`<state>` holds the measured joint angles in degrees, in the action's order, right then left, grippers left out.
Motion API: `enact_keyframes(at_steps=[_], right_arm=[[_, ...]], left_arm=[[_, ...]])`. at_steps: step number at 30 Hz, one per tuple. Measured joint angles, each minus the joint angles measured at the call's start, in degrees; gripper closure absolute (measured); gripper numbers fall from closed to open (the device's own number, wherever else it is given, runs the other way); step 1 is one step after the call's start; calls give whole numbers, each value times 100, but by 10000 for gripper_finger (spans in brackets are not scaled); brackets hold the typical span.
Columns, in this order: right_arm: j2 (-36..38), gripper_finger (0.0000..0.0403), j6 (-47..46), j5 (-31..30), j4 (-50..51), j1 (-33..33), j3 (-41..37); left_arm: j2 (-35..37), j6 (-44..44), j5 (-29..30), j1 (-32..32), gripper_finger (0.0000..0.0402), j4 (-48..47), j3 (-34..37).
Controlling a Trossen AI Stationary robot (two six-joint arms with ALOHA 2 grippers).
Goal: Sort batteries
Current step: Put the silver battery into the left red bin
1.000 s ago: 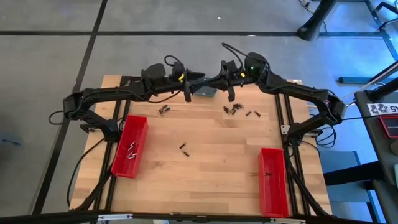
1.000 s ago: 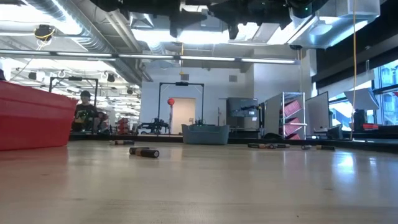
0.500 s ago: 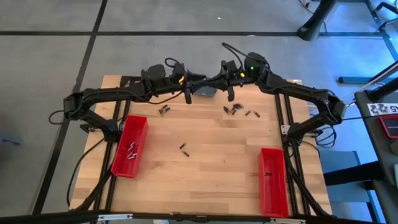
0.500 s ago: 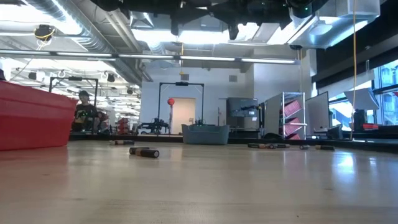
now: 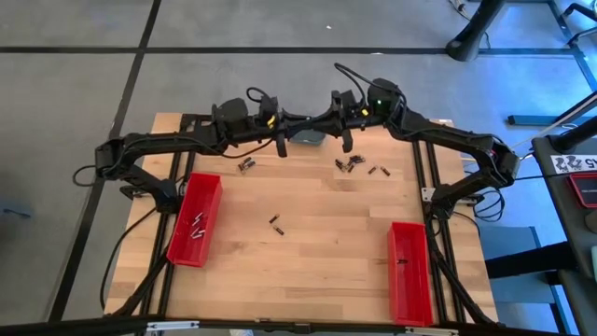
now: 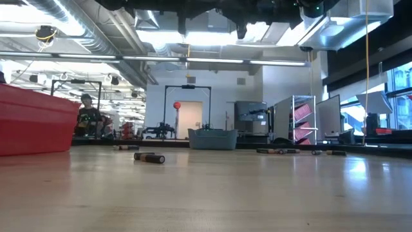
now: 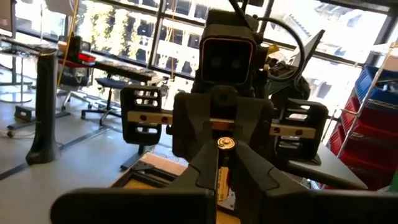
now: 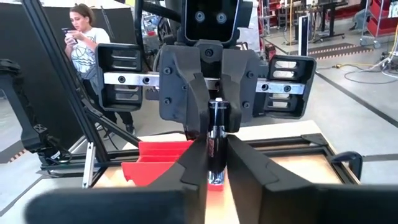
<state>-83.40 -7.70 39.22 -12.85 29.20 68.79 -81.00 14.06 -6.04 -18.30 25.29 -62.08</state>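
My two grippers face each other high above the table's far middle, over the grey-blue dish (image 5: 309,139). One dark battery (image 8: 216,134) with a yellowish tint is clear of the table, bridging the gap from gripper to gripper. My left gripper (image 7: 222,157) is shut on it and my right gripper (image 8: 216,167) is opening. More batteries lie on the wood, in small groups at the far left (image 5: 245,165) and far right (image 5: 350,165), and two lie near the middle (image 5: 276,224). My left gripper pinches one end of the battery (image 8: 216,107) between its two fingers. The fingers come level from the table's left and lie along the battery. My right gripper has the other end (image 8: 216,177) between its two fingers, level from the table's right, also along it. The battery is lifted clear.
A red bin (image 5: 194,219) holding a few batteries stands at the table's left, and another red bin (image 5: 409,271) at the near right. A person (image 8: 84,43) stands beyond the table, looking at a phone. Bare wood lies between the bins.
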Motion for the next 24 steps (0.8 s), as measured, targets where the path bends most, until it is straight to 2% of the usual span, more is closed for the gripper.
enact_keyframes(at_steps=[5,10,16,20,24], right_arm=[[-4,275,-3,-25,42,2,1],[26,213,-9,-547,67,177,-3],[33,181,-370,-507,25,475,-3],[35,178,-385,-497,53,548,-3],[37,178,-385,-520,55,537,-3]], left_arm=[[132,11,0,10,387,49,0],[654,-111,116,-72,387,-340,-6],[1503,-433,744,-127,387,-1551,-5],[2145,-191,1270,-159,387,-2999,-9],[2650,1220,1445,-278,387,-5342,-9]])
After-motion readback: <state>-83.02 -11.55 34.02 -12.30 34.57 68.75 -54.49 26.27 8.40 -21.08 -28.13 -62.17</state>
